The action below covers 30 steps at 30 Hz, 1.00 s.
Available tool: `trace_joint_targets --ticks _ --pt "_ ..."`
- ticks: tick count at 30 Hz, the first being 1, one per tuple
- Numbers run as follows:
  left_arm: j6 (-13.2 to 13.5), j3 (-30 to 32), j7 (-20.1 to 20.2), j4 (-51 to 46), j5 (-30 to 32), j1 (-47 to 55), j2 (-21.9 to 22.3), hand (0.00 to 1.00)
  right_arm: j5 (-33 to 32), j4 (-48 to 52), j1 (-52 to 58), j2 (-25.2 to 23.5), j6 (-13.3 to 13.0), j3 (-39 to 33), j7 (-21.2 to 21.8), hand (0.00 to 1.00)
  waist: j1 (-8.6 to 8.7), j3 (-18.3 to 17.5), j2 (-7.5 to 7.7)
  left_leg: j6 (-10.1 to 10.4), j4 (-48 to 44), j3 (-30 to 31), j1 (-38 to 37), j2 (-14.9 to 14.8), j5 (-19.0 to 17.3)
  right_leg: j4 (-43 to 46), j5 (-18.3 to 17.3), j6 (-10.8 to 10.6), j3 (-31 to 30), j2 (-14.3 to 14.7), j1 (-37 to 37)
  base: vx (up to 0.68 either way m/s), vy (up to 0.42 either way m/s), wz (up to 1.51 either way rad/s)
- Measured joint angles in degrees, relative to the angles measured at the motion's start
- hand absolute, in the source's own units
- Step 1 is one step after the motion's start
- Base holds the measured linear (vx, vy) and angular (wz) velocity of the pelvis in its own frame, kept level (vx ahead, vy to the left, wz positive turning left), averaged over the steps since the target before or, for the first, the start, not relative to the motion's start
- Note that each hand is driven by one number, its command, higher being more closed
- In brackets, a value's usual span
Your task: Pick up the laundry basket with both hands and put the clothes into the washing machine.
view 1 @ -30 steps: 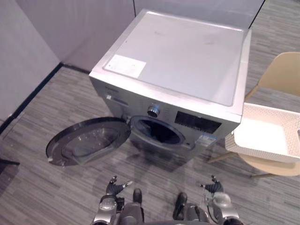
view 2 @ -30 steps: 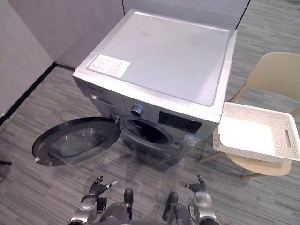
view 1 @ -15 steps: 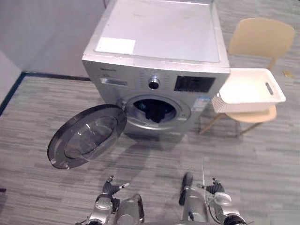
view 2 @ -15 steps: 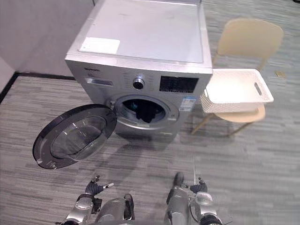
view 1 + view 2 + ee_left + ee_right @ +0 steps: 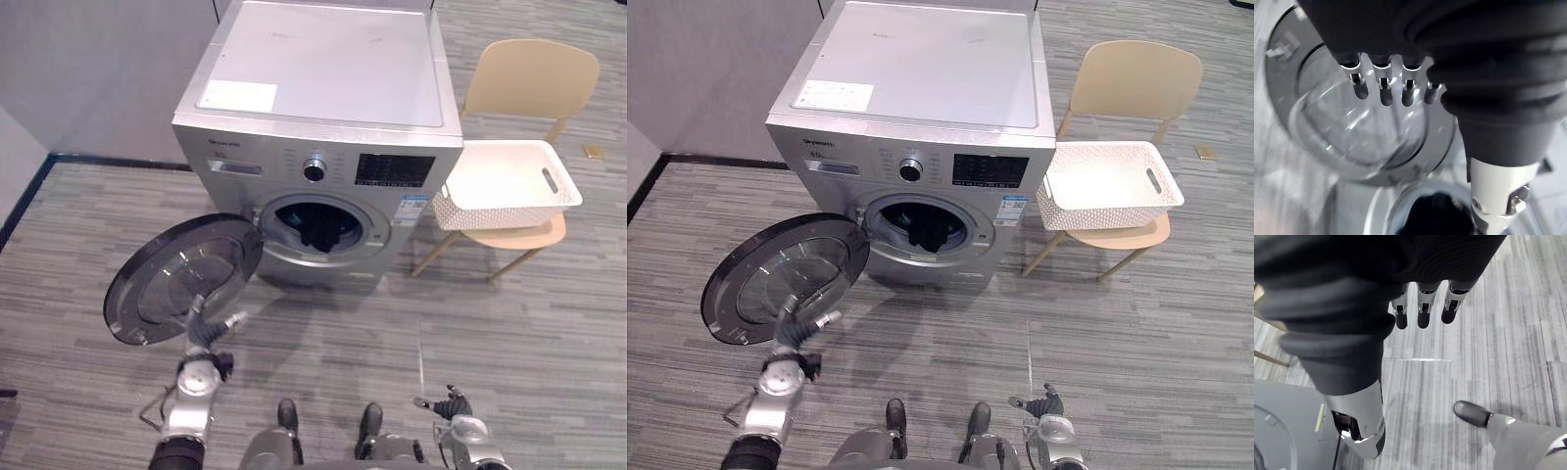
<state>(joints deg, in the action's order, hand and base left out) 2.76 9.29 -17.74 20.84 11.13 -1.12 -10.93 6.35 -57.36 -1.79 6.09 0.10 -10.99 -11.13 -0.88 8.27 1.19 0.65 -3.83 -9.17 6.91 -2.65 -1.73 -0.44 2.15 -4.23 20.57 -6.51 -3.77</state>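
White perforated plastic laundry basket (image 5: 470,212) sits on a tan chair (image 5: 529,73), right of centre, just beside a silver washing machine (image 5: 323,88).

It looks empty — a dark garment (image 5: 318,227) already lies in the drum at mid-frame, beside the round door (image 5: 181,279) that stands open at centre left. The basket should be light and fairly stiff, perhaps flexing a little, with a smooth rim that could slip. The slot handle (image 5: 551,180) at its right end, and presumably a twin opposite, is the natural hold for each hand. At lower left the left hand (image 5: 203,333) hangs near the door's lower edge, fingers loosely extended and holding nothing. At bottom right the right hand (image 5: 451,404) is likewise relaxed and empty — both well apart from the basket.
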Motion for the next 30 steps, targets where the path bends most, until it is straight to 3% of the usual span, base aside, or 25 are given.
trace_joint_targets --ticks 2,8,10,14,16,19,27,30 --pt "-0.02 3.62 -3.97 -1.19 2.50 -2.27 -2.57 0.00 0.00 0.49 -0.21 -0.01 -0.64 0.02 0.02 0.00 -0.14 -0.04 0.01 -0.01 0.41 1.34 -1.03 0.29 0.01 -1.06 0.31 0.31 0.05 0.09 1.31 0.06 0.003 0.00" --pt "-0.07 13.74 -10.26 -2.45 2.83 -8.49 -9.27 0.00 0.05 2.63 -0.32 0.05 -1.59 0.08 0.05 0.00 -1.24 0.01 0.38 -0.28 1.48 1.13 0.22 0.46 0.20 -2.24 1.36 1.12 -0.48 0.31 -0.18 0.01 0.010 -0.04" --pt "-0.08 16.77 -11.70 -2.44 1.15 -11.40 -13.21 0.00 0.05 2.54 -0.71 0.07 -1.65 0.18 0.11 0.00 -1.84 0.26 1.35 -0.37 0.73 1.21 2.43 0.34 0.29 -2.36 1.87 1.32 -1.10 0.41 -2.06 -0.03 0.013 -0.05" --pt "-0.68 18.70 -12.84 1.76 -1.49 -18.56 -25.92 0.00 0.03 3.67 -1.67 0.08 -1.64 0.61 0.16 0.00 -3.55 2.18 4.87 -0.37 -1.58 1.90 6.04 -0.73 0.27 -2.77 4.25 2.70 -3.35 1.43 -4.70 -0.07 0.010 -0.05" --pt "-1.47 18.58 -12.40 8.87 -1.90 -24.55 -32.89 0.00 -0.09 5.50 -1.94 0.06 -1.80 1.53 0.19 0.00 -3.43 3.48 7.26 -0.33 -3.48 2.91 8.57 -1.30 0.24 -2.79 5.66 2.71 -4.50 1.80 -6.09 -0.10 0.039 0.12" --pt "-2.61 18.16 -10.66 18.69 -2.61 -31.00 -38.55 0.00 -0.15 7.35 -1.82 -0.09 -2.16 3.17 0.92 0.00 -3.82 5.01 9.60 -0.02 -5.74 3.73 11.48 -2.46 -0.12 -2.90 7.50 2.74 -5.28 2.42 -7.78 -0.12 0.035 0.03" --pt "-3.88 13.41 -1.50 29.60 -2.56 -41.89 -41.62 0.00 -2.04 14.12 -0.73 -0.47 -2.75 5.40 1.43 0.00 -6.19 8.88 12.94 1.50 -9.40 4.72 18.54 -6.24 -0.39 -3.73 11.62 2.07 -6.79 5.19 -12.26 -0.10 0.013 -0.03" --pt "-3.80 10.65 1.93 29.63 -2.45 -43.95 -41.47 0.00 -2.47 16.23 -0.34 -0.48 -3.48 5.37 1.45 0.00 -6.10 9.97 13.56 2.75 -10.41 6.03 20.33 -7.74 -0.03 -3.99 11.77 2.26 -6.84 6.78 -12.98 -0.02 -0.080 0.01"
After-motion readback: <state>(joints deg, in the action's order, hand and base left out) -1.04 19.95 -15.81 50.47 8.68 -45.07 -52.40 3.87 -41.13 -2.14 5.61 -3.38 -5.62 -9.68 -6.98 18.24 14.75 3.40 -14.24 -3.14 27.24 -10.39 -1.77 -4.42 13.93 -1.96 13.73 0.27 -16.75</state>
